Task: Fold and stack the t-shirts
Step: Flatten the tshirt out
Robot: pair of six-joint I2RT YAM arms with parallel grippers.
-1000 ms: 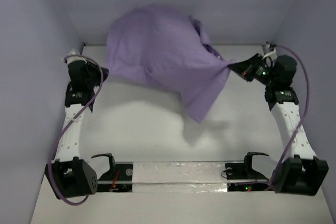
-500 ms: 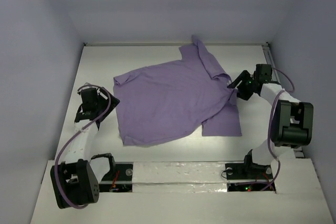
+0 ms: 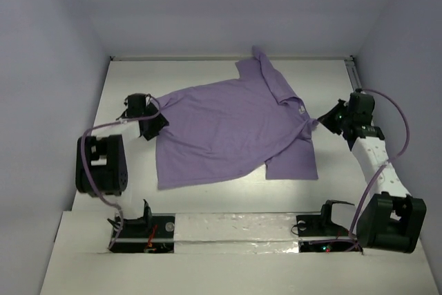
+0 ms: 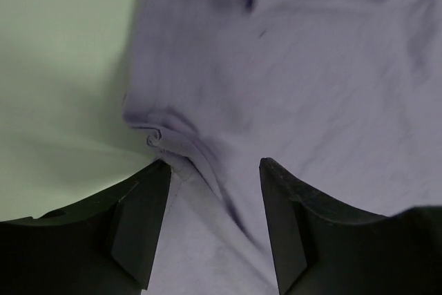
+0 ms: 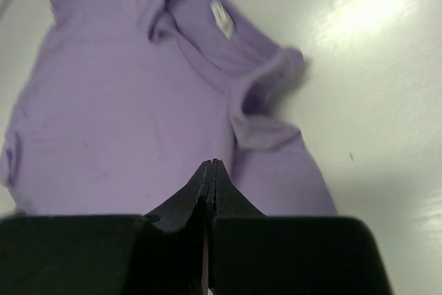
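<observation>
Plain lavender short-sleeved cloth t-shirt (image 3: 228, 129) is lying spread out on the white surface (image 3: 331, 170), between both arms. Left pincer (image 4: 214, 170) is hovering with jaws apart over its bunched edge. Right pincer (image 5: 210, 165) is sitting pressed together beside the collar, gripping a thin fold of the cloth.

The t-shirt (image 3: 235, 129) is thin soft cloth — matt lavender, finely textured, rumpled at its edges, with a small white tag (image 5: 222, 18) at the collar. The table (image 3: 207, 195) is smooth, hard and white, with a glossy sheen where light strikes it. The fingers (image 4: 138, 226) of the left gripper (image 4: 214, 170) and the right gripper (image 5: 210, 162) look like matt black plastic — smooth-faced, with little shine
</observation>
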